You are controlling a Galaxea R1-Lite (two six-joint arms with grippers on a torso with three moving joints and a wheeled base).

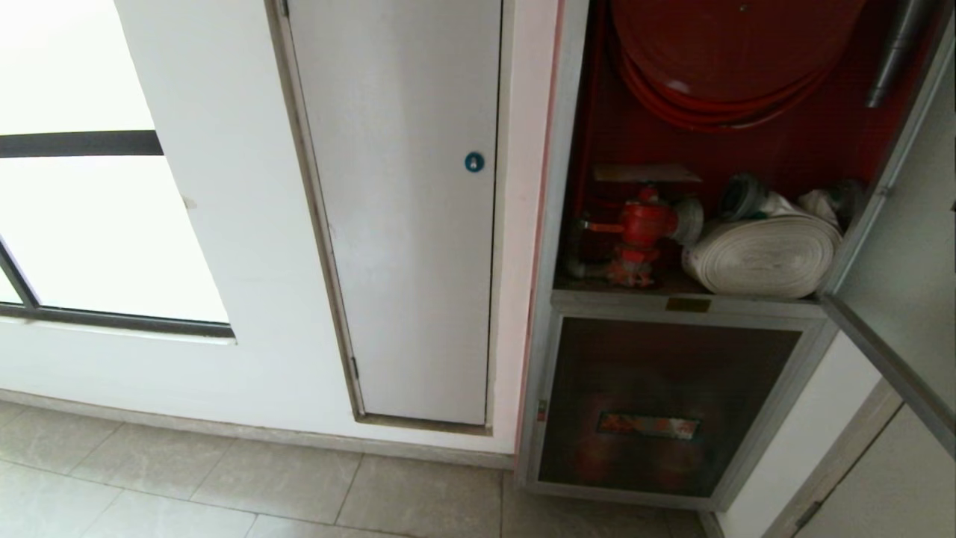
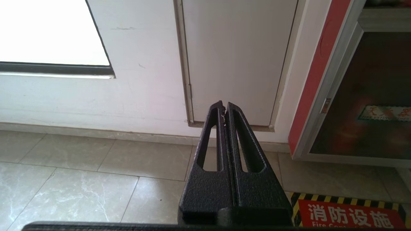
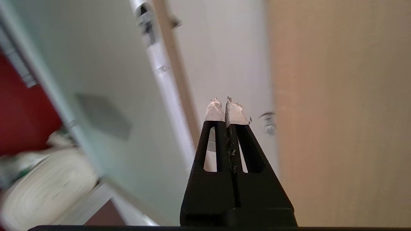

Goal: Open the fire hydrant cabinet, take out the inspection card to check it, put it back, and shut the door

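Inside cabinet (image 1: 567,149): white rolled hose (image 1: 762,254), valve (image 1: 642,224).

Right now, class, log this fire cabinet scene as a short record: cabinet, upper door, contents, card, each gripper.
cabinet: tall silver-framed fire hydrant cabinet, red inside
upper door: silver-framed door, swung open to the right
contents: red hose coil above; red valve beside white rolled hose
lower panel: dark tinted glass panel, closed
inspection card: lying flat on top of the red valve
left gripper: shut, empty, low over the floor tiles
right gripper: shut, empty, near the open door
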